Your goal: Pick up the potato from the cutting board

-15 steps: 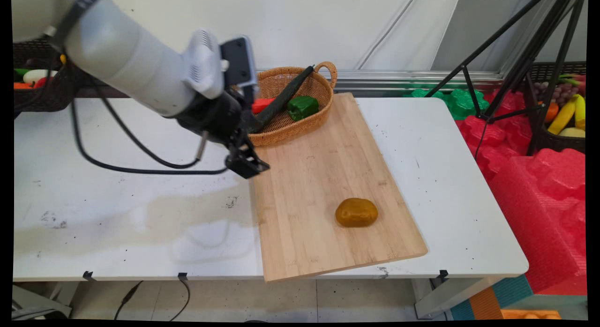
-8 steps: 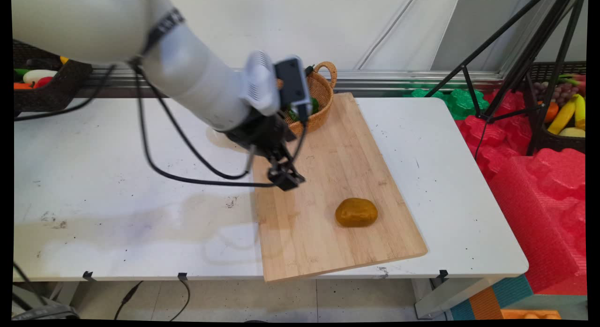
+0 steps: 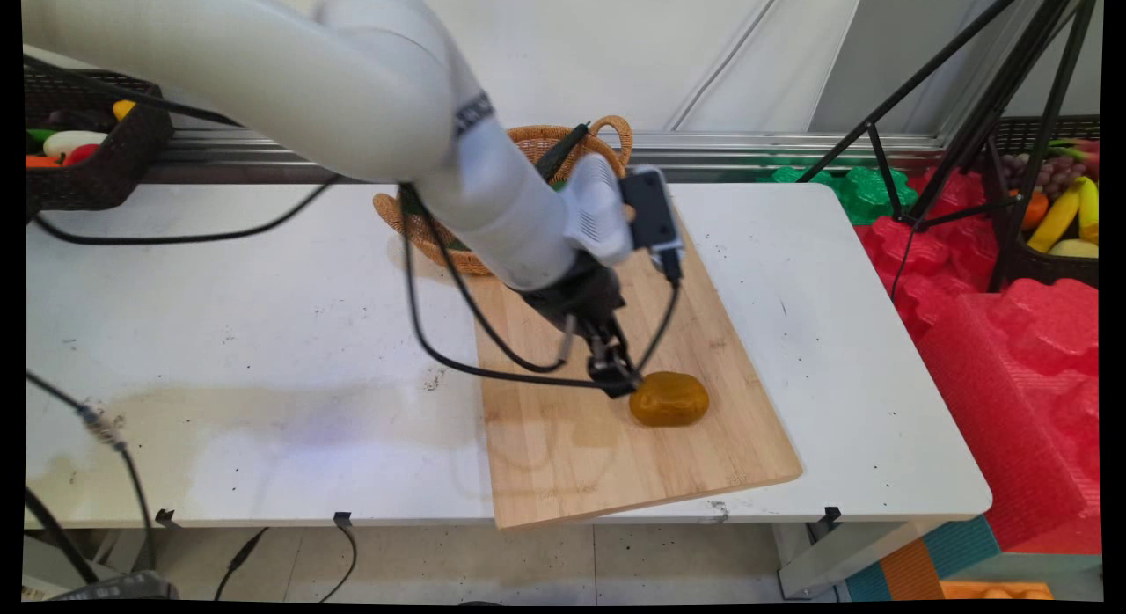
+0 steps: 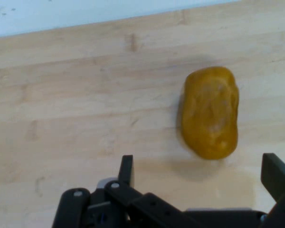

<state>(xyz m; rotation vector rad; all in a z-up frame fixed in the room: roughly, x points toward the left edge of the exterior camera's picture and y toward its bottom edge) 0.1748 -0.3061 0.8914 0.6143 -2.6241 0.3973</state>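
White table (image 3: 220, 332) carries a light wooden cutting board (image 3: 572, 456), where the black hand (image 4: 199, 175), fingers spread, hovers beside a brownish-yellow oval potato (image 3: 669, 398) lying crosswise.

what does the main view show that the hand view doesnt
Only the main view shows the basket, the arm, its cables, and the tripod with red foam to the right. Only the hand view shows the fingers spread apart, with nothing between them. Both show the potato lying on the board, close by the gripper.
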